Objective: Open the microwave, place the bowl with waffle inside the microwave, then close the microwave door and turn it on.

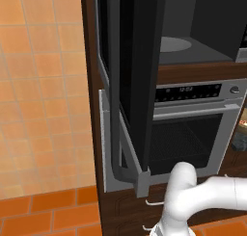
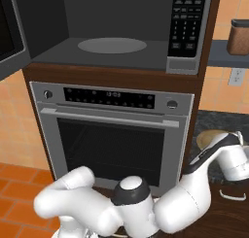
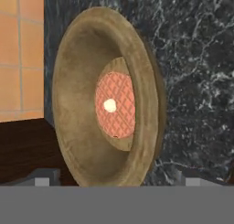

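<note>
Microwave door (image 1: 137,85) swung open, cavity bare; bowl (image 3: 107,97) with waffle (image 3: 115,105) seen on dark counter before the gripper, jaw state not determinable; loading, closing, starting judged outstanding.

Microwave door (image 1: 137,81) swung wide — cavity (image 2: 112,45) open, unobstructed

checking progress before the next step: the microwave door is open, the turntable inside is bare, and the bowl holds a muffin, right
Not quite. The bowl holds a waffle, not a muffin; the hand view shows its pink grid. The rest holds: the microwave door is open and the turntable is bare.
</note>
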